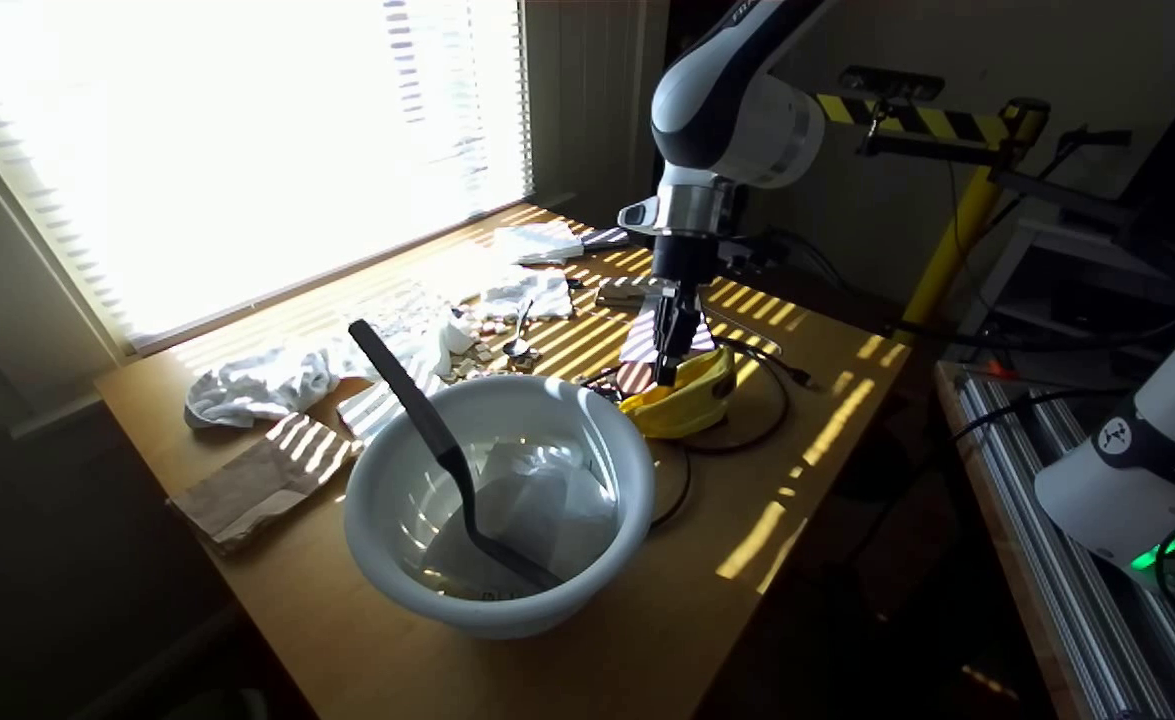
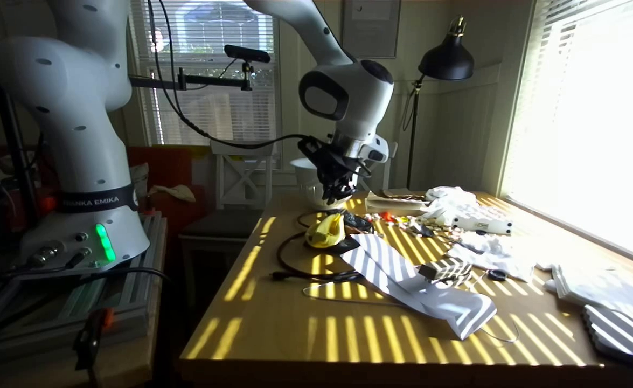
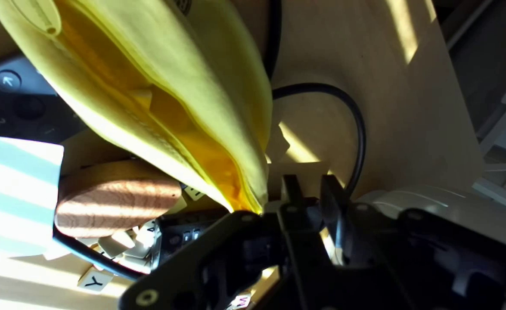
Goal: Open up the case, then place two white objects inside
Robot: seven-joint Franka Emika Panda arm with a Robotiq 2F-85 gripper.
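Note:
The yellow case lies on the table beside the large pale bowl. It also shows in an exterior view and fills the upper left of the wrist view. Its long slit gapes open, and a small pale piece shows inside. My gripper has its fingers apart, with nothing seen held between them. It points down just past the narrow end of the case in the wrist view; it also shows in both exterior views. Small white letter tiles lie beyond the case.
The large pale bowl holds a dark long-handled spatula. A black cable loops round the case. A dark keypad, a wooden piece and striped-lit paper lie close by. White cloths lie toward the window.

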